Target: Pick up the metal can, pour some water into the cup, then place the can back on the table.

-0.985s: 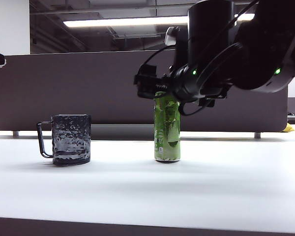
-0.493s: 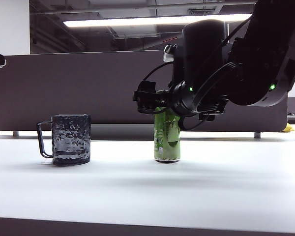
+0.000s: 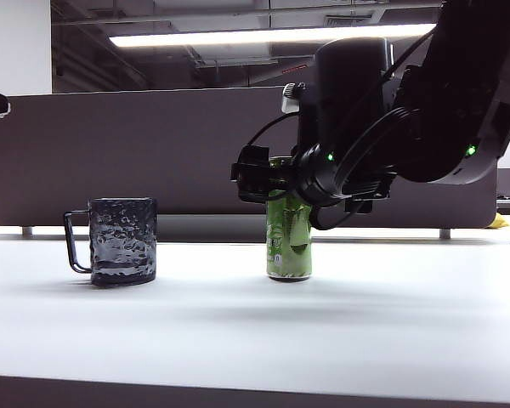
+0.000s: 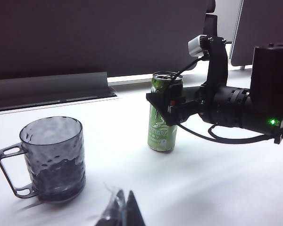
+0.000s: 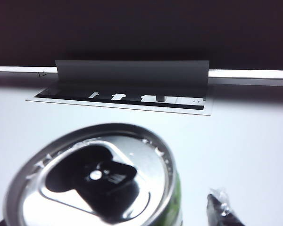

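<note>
Now lower, open right gripper (image 3: pixel 259 180) around metal can (image 3: pixel 289 242) top.

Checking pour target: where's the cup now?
Exterior view: cup stands on the table, left side, well left of the metal can, handle pointing away from it.

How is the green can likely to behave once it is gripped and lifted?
The metal can is tall and slim on a narrow base, so a sideways nudge could tip it. Its wall looks like thin metal that may buckle if squeezed. Its top is open, so tilting could spill. The right end effector is open at its upper part.
</note>
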`<action>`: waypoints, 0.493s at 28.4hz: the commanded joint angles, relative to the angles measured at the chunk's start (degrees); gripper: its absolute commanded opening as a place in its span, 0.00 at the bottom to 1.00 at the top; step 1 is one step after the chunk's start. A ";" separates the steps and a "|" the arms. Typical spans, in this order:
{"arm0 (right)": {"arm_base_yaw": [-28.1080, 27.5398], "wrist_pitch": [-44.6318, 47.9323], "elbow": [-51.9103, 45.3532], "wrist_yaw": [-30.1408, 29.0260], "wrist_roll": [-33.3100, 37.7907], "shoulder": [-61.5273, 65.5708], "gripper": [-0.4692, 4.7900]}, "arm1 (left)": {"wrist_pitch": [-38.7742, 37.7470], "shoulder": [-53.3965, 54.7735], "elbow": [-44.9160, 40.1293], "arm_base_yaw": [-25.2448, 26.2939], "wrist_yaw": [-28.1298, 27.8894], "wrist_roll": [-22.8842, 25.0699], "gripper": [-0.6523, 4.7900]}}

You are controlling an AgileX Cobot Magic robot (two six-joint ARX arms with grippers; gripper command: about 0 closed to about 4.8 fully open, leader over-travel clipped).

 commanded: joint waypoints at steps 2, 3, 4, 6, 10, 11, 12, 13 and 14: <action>-0.04 0.20 0.17 0.07 0.24 -0.20 0.75 | 0.72 0.04 0.07 0.02 0.00 -0.15 0.11; -0.04 0.20 0.17 0.07 0.24 -0.20 0.74 | 0.72 0.04 0.07 0.02 0.00 -0.15 0.11; -0.04 0.20 0.17 0.07 0.24 -0.20 0.74 | 0.72 0.04 0.07 0.02 0.00 -0.15 0.11; -0.04 0.17 0.17 0.07 0.22 -0.20 0.70 | 0.72 0.04 0.07 0.02 0.00 -0.15 0.11; -0.04 0.20 0.17 0.07 0.22 -0.20 0.60 | 0.72 0.04 0.07 0.02 0.00 -0.15 0.11; -0.07 0.20 0.17 0.07 0.22 -0.20 0.58 | 0.72 0.04 0.07 0.02 0.00 -0.15 0.11; -0.13 0.22 0.17 0.07 0.22 -0.20 0.58 | 0.72 0.04 0.07 0.02 0.00 -0.15 0.11; -0.31 0.22 0.17 0.04 0.22 -0.20 0.59 | 0.72 0.04 0.07 0.02 0.00 -0.15 0.11; -0.44 0.22 0.17 -0.02 0.22 -0.20 0.59 | 0.72 0.04 0.07 0.02 0.00 -0.15 0.11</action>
